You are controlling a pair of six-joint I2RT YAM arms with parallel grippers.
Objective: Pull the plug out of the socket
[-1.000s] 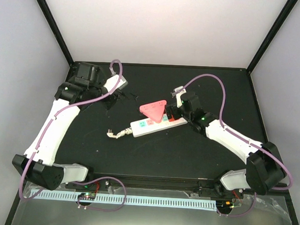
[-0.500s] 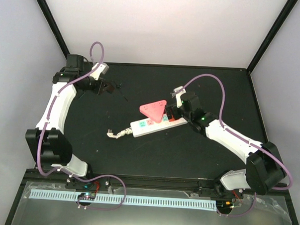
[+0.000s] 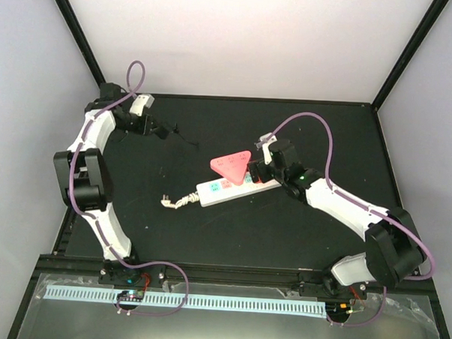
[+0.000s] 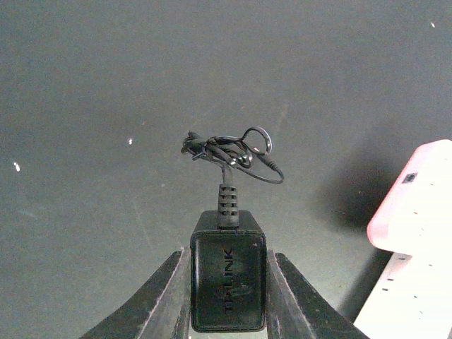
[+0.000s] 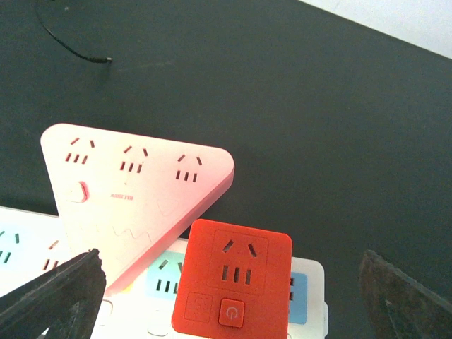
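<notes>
Pinching the black plug (image 4: 227, 282) in my left gripper (image 3: 159, 128) at the table's (image 3: 283, 232) far left, well apart from the socket (image 3: 217, 190). That white strip lies mid-table, pink triangular adapter (image 5: 127, 183) and red square adapter (image 5: 232, 286) seated on it; my right gripper (image 3: 257, 172) hangs over the red one, jaws spread.

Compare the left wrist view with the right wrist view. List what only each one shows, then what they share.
Left wrist only: the left pincer shut on a black plug.
Right wrist only: a red adapter with a power button sitting on the strip, the strip's pastel outlets, and the open right pincer on either side.
Both: the pink triangular adapter, the white strip, some thin black wire and the dark table.
</notes>
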